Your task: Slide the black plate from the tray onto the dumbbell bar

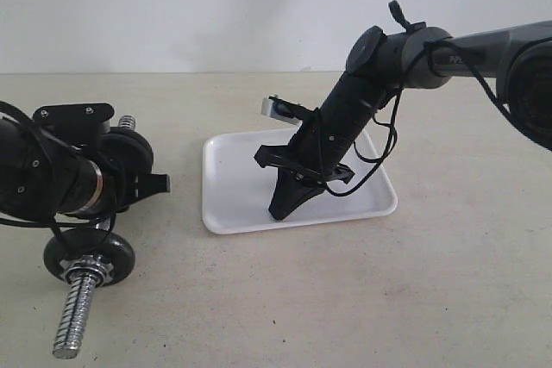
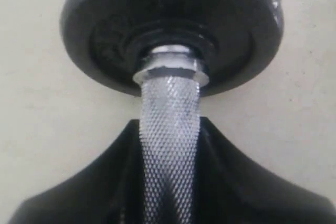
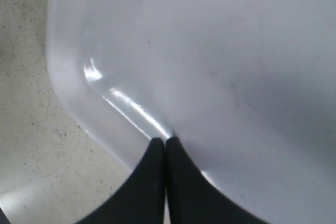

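My left gripper (image 1: pixel 138 185) is shut on the knurled middle of the dumbbell bar (image 1: pixel 73 308), which lies on the table at the left. One black plate (image 1: pixel 90 254) sits on the bar's near threaded end, and a second black plate (image 1: pixel 134 154) sits at its far end. In the left wrist view the bar (image 2: pixel 170 156) runs between my fingers to a black plate (image 2: pixel 173 30). My right gripper (image 1: pixel 278 213) is shut on nothing, its tip touching the white tray (image 1: pixel 233 170) near a front corner. In the right wrist view the gripper (image 3: pixel 166 141) rests against the bare tray (image 3: pixel 236 51).
The right arm (image 1: pixel 405 58) reaches in from the upper right, over the tray, with loose cables hanging beside it. The beige table (image 1: pixel 388 299) spreads around the tray and the bar, and a white wall stands behind.
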